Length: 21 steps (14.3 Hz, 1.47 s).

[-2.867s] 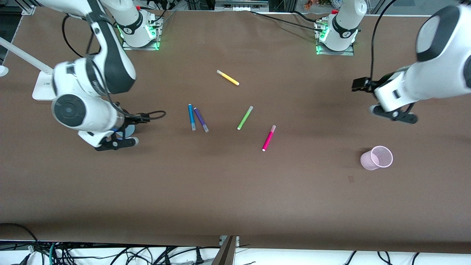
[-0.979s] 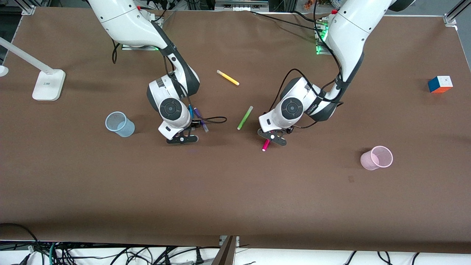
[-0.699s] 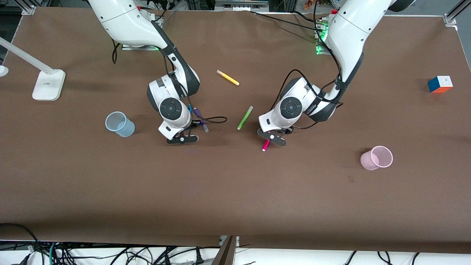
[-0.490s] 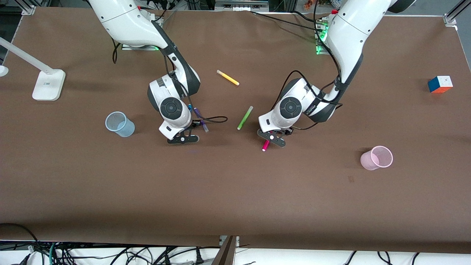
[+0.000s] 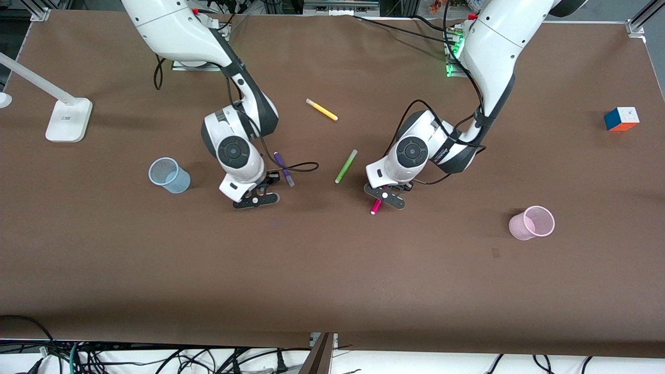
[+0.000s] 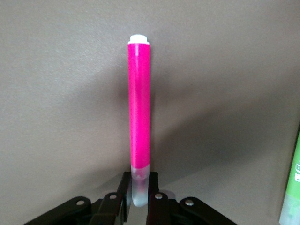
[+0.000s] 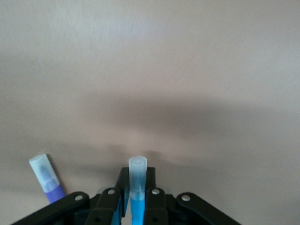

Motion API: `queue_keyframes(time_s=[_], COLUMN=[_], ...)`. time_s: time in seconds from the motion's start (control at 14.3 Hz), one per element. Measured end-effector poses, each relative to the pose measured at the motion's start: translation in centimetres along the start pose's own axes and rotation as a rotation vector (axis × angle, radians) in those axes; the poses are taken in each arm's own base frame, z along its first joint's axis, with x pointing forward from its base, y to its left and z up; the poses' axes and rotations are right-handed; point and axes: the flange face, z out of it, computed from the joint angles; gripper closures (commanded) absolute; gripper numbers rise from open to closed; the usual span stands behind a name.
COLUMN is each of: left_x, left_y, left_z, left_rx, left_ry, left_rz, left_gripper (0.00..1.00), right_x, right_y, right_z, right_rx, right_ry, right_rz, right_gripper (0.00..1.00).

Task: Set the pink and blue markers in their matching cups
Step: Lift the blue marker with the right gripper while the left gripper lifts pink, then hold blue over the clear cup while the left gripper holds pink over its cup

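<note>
The brown table fills the frame, with both arms reaching down into its middle. Left of centre, the right gripper has its jaws clenched on the blue marker, whose pale cap pokes out between them in the right wrist view; in the front view the arm hides that marker. Right of centre, the left gripper grasps the pink marker by its cap end, the magenta barrel jutting out from the jaws toward the lower edge of the frame and, as far as can be judged, low over the table. The blue cup stands at middle left, the pink cup at lower right, both upright and well apart from the grippers. A purple marker lies just beside the right gripper, a green marker near the left one, a yellow marker above centre. To do the lift well, each arm should rise straight up so the neighbouring markers are not brushed, then tip its marker toward vertical over the matching cup; the held ends are short, so slow carrying would guard against the barrels swinging or slipping.
</note>
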Motion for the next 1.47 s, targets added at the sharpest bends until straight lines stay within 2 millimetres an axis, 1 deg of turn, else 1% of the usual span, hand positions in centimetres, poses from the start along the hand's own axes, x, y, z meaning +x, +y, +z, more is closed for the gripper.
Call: queue_keyframes(time_s=[0.14,0.21,0.35,0.42,0.56,0.63,0.7,0.77,0.84,0.91,1.05,1.19,1.33,1.47], left_x=[-0.2,-0.3,-0.8,-1.2,-2.4,-2.9,-3.4,-4.0,-4.5,-5.0,-5.7,-6.3,-6.8,-7.3], left_y=[-0.6,-1.2,-2.9,-4.0,-5.8,-6.4,-6.9,-7.5,-8.4,-9.7,-13.2,-16.9,-20.7,-24.7], left_z=[-0.8,-1.9,-5.3,-7.4,-11.1,-12.3,-13.0,-13.2,-13.1,-12.8,-13.0,-14.2,-15.3,-15.9], left_rx=[0.011,0.021,0.045,0.058,0.081,0.089,0.093,0.097,0.106,0.124,0.160,0.202,0.239,0.290], left_ry=[-0.034,-0.055,-0.116,-0.161,-0.277,-0.337,-0.392,-0.446,-0.497,-0.538,-0.608,-0.672,-0.724,-0.787], left_rz=[-0.010,-0.018,-0.048,-0.067,-0.101,-0.113,-0.121,-0.122,-0.112,-0.089,-0.018,0.047,0.156,0.275], left_gripper=[0.97,0.97,0.97,1.00,1.00,1.00,1.00,1.00,1.00,1.00,1.00,1.00,1.00,1.00], right_x=[0.4,0.5,0.4,0.2,-0.4,-0.7,-0.9,-1.1,-1.2,-1.4,-2.1,-2.8,-3.5,-4.3], right_y=[3.0,4.6,7.9,9.6,12.5,13.7,14.8,15.7,16.8,17.8,20.3,22.7,24.5,26.0], right_z=[-3.3,-5.2,-8.7,-10.1,-12.3,-13.1,-13.7,-14.2,-14.5,-14.7,-14.8,-14.7,-14.1,-13.1], right_rx=[-0.016,-0.023,-0.034,-0.037,-0.031,-0.028,-0.024,-0.015,0.006,0.038,0.127,0.212,0.283,0.348], right_ry=[0.007,0.012,0.021,0.019,0.006,0.003,0.004,0.008,0.013,0.018,0.041,0.079,0.125,0.160], right_rz=[-0.071,-0.105,-0.179,-0.225,-0.329,-0.392,-0.460,-0.528,-0.593,-0.648,-0.736,-0.817,-0.882,-0.923], right_gripper=[1.00,1.00,1.00,1.00,1.00,1.00,1.00,1.00,1.00,1.00,1.00,1.00,1.00,1.00])
